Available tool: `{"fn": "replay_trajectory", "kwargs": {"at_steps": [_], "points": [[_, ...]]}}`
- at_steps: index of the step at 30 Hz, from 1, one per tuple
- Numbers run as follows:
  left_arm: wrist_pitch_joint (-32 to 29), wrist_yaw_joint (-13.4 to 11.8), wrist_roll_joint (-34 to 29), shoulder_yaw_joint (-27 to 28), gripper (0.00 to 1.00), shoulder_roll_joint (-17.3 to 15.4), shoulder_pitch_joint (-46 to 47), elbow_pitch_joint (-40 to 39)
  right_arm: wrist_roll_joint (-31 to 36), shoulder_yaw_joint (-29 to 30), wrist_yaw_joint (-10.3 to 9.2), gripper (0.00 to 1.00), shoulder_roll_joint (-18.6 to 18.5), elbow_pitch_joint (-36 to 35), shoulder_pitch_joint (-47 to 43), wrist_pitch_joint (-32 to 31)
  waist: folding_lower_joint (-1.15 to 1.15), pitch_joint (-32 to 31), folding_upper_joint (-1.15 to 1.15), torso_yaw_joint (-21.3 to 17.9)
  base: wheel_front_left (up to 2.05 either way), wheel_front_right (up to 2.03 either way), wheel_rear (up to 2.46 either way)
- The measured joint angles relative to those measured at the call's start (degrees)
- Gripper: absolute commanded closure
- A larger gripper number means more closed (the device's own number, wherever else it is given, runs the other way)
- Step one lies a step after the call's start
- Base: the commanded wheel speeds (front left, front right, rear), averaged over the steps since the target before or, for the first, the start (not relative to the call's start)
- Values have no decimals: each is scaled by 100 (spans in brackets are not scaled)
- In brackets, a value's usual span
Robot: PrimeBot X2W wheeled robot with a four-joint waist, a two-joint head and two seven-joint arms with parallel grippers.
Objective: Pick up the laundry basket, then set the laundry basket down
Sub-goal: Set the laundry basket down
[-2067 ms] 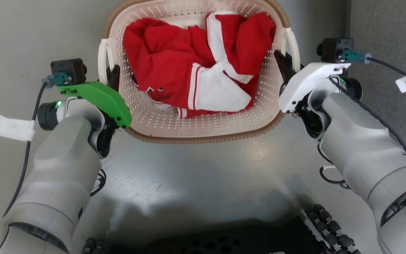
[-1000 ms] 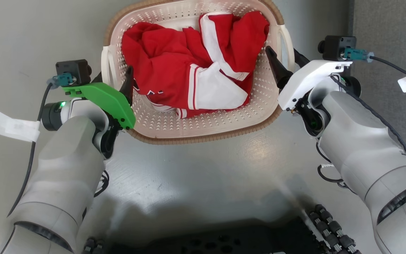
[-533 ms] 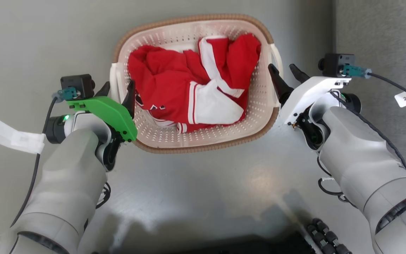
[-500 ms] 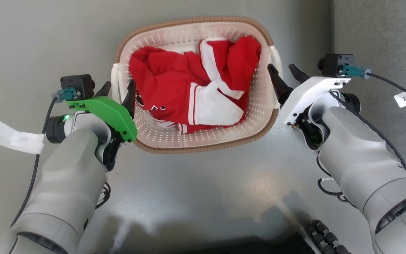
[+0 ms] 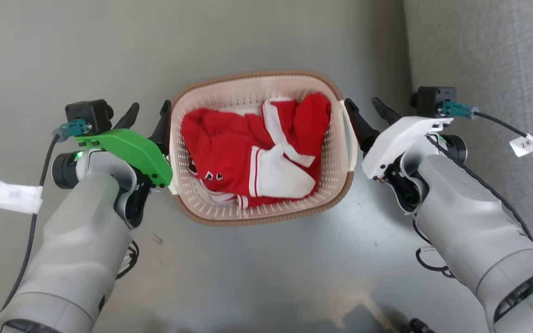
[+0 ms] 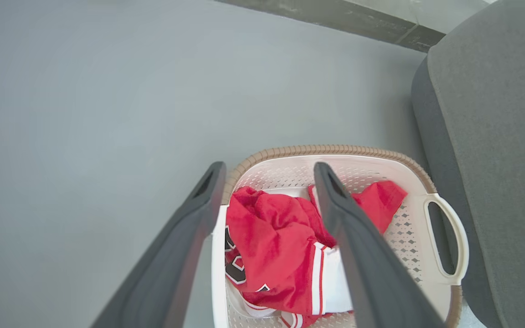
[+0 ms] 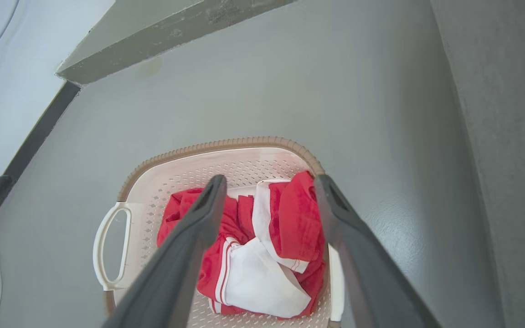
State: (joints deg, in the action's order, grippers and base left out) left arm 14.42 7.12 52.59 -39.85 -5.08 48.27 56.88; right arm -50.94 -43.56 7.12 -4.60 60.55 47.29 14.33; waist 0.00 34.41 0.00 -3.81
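Flanking the laundry basket (image 5: 266, 76), both claws hang with fingers spread wide, clear of it. The left claw (image 5: 148, 110) is just beside its left wall, and the right claw (image 5: 362, 103) is just beside the white handle (image 5: 350, 152) on its right. The basket sits on the grey floor (image 5: 271, 268) with a red-and-white garment (image 5: 243, 152) heaped inside and a grey upholstered seat (image 5: 488, 55) near its right side. Nothing is gripped, so this is either the reach before the lift or the release after setting down — the views alone do not settle which. If the lift is ahead, each claw must drop onto its handle and close — then both must rise together to keep the basket level.
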Motion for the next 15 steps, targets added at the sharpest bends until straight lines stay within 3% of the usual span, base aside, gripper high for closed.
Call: {"fn": "replay_trajectory", "kwargs": {"at_steps": [15], "points": [[0,-4,-477,966,0,-354,-672,-954,608,505,-9,0,-204,-802,-559,1,0,-1099,0,42,0,0,0]]}}
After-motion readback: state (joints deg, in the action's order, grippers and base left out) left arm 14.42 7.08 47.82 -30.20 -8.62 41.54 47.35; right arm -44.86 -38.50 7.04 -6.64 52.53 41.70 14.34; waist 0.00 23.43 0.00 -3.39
